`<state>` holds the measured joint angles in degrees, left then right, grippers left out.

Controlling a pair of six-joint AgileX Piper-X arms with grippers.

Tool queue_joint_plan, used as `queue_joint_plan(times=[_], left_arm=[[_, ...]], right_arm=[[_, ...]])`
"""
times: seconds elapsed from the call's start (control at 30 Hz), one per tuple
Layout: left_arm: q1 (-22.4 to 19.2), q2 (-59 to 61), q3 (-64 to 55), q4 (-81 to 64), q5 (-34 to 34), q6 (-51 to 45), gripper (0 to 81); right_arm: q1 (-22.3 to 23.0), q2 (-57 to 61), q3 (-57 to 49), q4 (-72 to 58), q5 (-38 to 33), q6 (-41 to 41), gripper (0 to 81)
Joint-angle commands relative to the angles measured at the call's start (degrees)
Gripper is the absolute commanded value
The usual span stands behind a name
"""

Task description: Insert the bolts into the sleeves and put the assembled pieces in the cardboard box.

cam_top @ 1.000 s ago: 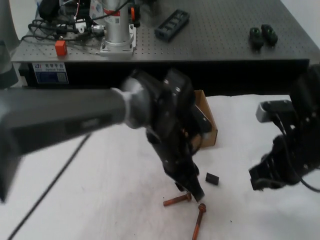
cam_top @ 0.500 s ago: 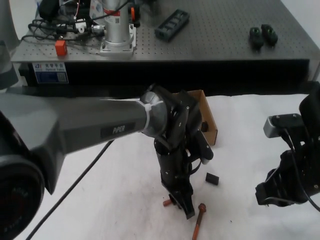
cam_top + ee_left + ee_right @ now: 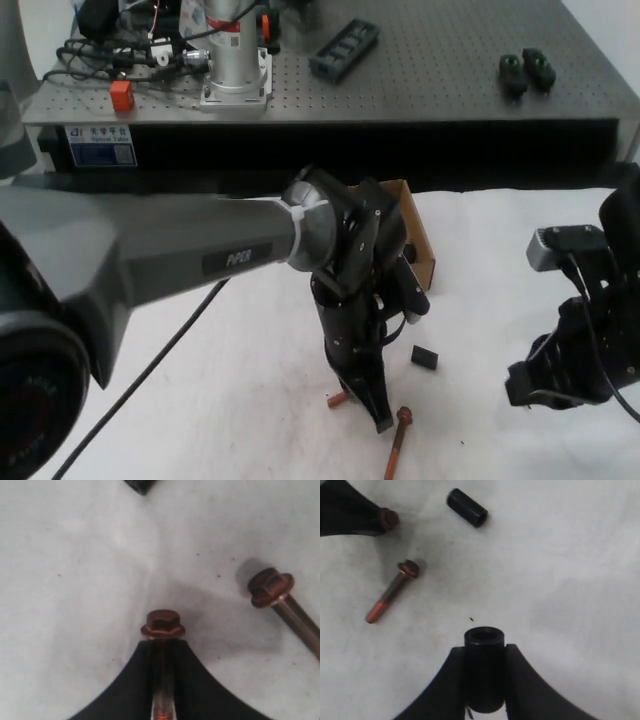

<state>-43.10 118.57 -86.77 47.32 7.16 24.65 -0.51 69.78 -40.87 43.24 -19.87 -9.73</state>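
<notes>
My left gripper is shut on a copper bolt low over the white cloth; the hex head pokes out past the fingertips. In the high view that gripper stands at the front centre, with the bolt's end showing beside it. A second copper bolt lies loose just to its right. My right gripper is shut on a black sleeve, open end outward, at the bench's right side. Another black sleeve lies between the arms. The cardboard box sits behind the left arm.
A raised grey perforated table with cables, a metal post, an orange block and black parts runs along the back. White cloth covers the bench, with free room at the front left and between the arms.
The left arm swung down and forward onto the near bolt and now grips it. The right arm with its sleeve shifted slightly to the right.
</notes>
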Motion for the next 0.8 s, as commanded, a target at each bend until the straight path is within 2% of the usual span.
queue_joint_plan(times=[0.0, 0.13, 0.27, 0.37, 0.43, 0.57, 0.67, 0.77], left_arm=[[0.67, -3.26, -1.12, -2.14, -0.51, -3.09, 0.7], [4.73, -10.45, -1.01, -5.51, 1.86, -12.05, 0.7], [9.85, -19.75, 4.27, -13.85, 13.48, -24.65, 0.7], [11.41, -26.81, 11.82, -25.75, 18.65, -32.71, 0.7], [11.4, -30.6, 16.89, -33.76, 22.15, -37.27, 0.7], [11.08, -35.3, 26.07, -49.45, 32.66, -48.3, 0.7], [11.08, -37.21, 30.35, -55.68, 33.68, -53.06, 0.7], [11.08, -37.81, 32.45, -56.66, 34.45, -53.45, 0.7]], right_arm=[[-0.26, -0.96, 0.09, -1.4, -4.98, 1.01, 0.5], [0.03, -4.45, 2.72, -8.19, -10.62, 5.33, 0.5], [1.04, -9.07, 9.18, -20.37, -16.05, 14.75, 0.5], [5.06, -11.41, 15.14, -31.74, -19.56, 22.15, 0.5], [9.4, -11.6, 18.0, -39.92, -21.92, 27.66, 0.5], [17.46, -11.18, 19.28, -52.2, -20.38, 32.65, 0.5], [19.93, -11.12, 19.28, -59.75, -15.24, 35.94, 0.5], [20.02, -11.12, 19.28, -64.27, -14.5, 35.95, 0.5]])
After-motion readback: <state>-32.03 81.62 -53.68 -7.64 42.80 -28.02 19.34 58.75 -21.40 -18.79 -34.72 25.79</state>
